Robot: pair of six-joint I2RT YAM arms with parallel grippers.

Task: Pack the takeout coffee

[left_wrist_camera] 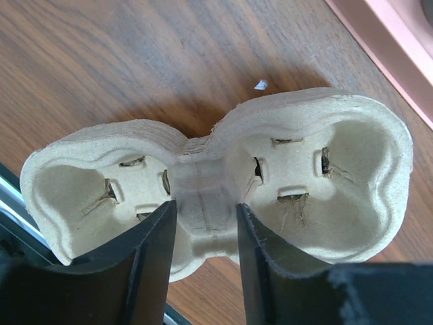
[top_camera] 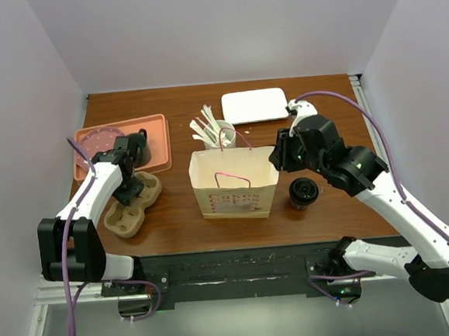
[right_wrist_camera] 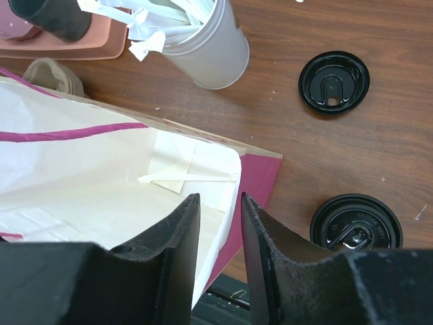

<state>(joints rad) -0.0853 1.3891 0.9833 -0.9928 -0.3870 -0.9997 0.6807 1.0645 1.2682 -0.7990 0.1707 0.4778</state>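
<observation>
The takeout coffee (top_camera: 303,191), a short dark cup with a black lid, stands on the table right of the paper bag (top_camera: 233,184); its lid shows in the right wrist view (right_wrist_camera: 356,222). My right gripper (top_camera: 274,158) hangs over the bag's right end. Its jaws (right_wrist_camera: 220,198) are a little apart, astride the bag wall (right_wrist_camera: 233,169), one finger inside and one outside. My left gripper (top_camera: 131,192) is down on the pulp cup carrier (top_camera: 134,205). Its fingers (left_wrist_camera: 205,206) press both sides of the carrier's middle bridge (left_wrist_camera: 203,183).
A white cup of stirrers (top_camera: 218,133) stands behind the bag. A loose black lid (right_wrist_camera: 334,82) lies on the table near it. A white tray (top_camera: 255,106) is at the back. A pink tray (top_camera: 155,130) with a dark mug (top_camera: 139,146) is at back left.
</observation>
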